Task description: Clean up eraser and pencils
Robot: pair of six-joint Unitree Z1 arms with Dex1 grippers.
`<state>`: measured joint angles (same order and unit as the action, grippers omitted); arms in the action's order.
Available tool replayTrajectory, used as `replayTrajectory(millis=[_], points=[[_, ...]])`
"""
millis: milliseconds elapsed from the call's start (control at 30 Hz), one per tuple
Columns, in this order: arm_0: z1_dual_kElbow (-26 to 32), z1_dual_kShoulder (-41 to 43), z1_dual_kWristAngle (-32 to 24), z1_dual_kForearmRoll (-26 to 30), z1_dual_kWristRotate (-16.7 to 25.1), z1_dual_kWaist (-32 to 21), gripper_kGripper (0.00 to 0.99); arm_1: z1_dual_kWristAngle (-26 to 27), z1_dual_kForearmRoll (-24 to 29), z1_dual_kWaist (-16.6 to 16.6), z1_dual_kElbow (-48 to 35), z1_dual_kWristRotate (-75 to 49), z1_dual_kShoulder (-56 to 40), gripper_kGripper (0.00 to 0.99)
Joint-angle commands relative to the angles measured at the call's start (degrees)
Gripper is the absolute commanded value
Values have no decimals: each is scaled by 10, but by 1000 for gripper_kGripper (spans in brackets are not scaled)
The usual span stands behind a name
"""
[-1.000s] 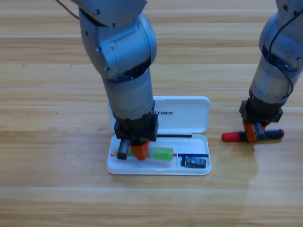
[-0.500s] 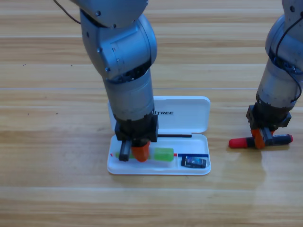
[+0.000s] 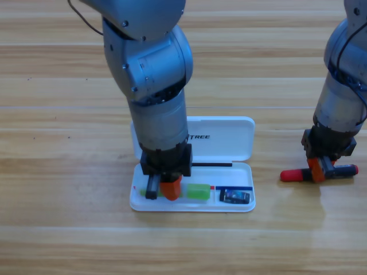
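Change, right side: the right gripper [image 3: 317, 170], fingers clamped on the black middle of the red-ended pencil [image 3: 319, 173], has carried it further right across the table [image 3: 57, 172] over the last second (away from the case, not toward it).
Change, left side: the left gripper [image 3: 162, 186] has stayed low in the white case [image 3: 238, 206], over the left part of its tray; whether its fingers are apart or together I cannot tell.
Eraser: the green eraser [image 3: 199, 191] lies in the tray, at the left gripper's fingers, sticking out on both sides.
Meaning: eraser looks stowed; the pencil is still outside the case.
Small item: a dark blue-and-black object [image 3: 235, 196] fills the tray's right end.
Edges: pencil lies close to the picture's right edge.
Room: bare table between pencil and case; the left arm crowds the tray.
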<state>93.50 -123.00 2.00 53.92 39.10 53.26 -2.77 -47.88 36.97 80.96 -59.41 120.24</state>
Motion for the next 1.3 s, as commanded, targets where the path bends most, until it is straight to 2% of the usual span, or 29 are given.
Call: replayTrajectory(millis=[33, 233, 267, 300, 367, 400, 533, 667, 833, 1000, 1167, 1300], points=[[-2, -32, -4, -2, 3, 11, 0, -9, -15, -20, -17, 0, -16, 0], [0, -31, -2, -2, 4, 11, 0, -10, -16, -21, -21, 0, -18, 0], [0, -31, -2, -2, 4, 11, 97, -10, -16, -20, -22, 1, -19, 0], [-1, -31, -1, -2, 4, 11, 288, -11, -16, -21, -23, 1, -19, 0], [-3, -30, 2, -2, 2, 11, 762, -11, -17, -20, -24, 1, -22, 0], [-3, -30, 3, -2, 1, 11, 851, -12, -16, -20, -25, 1, -23, 0], [-4, -26, 5, -2, 0, 11, 986, -12, -19, -21, -27, 2, -29, 0], [-5, -24, 5, -2, -3, 11, 990, -15, -34, -17, -37, 5, -55, 0], [-3, -2, 4, 11, -3, 11, 990, 8, -136, 13, -21, 28, -150, 0], [10, 86, -22, 63, 4, -3, 990, 26, -209, 57, 18, 72, -193, 0], [31, 201, -65, 115, 26, -69, 990, 46, -226, 114, 82, 129, -144, 0], [24, 271, -103, 123, 50, -161, 990, 46, -226, 153, 147, 154, -77, 0]])
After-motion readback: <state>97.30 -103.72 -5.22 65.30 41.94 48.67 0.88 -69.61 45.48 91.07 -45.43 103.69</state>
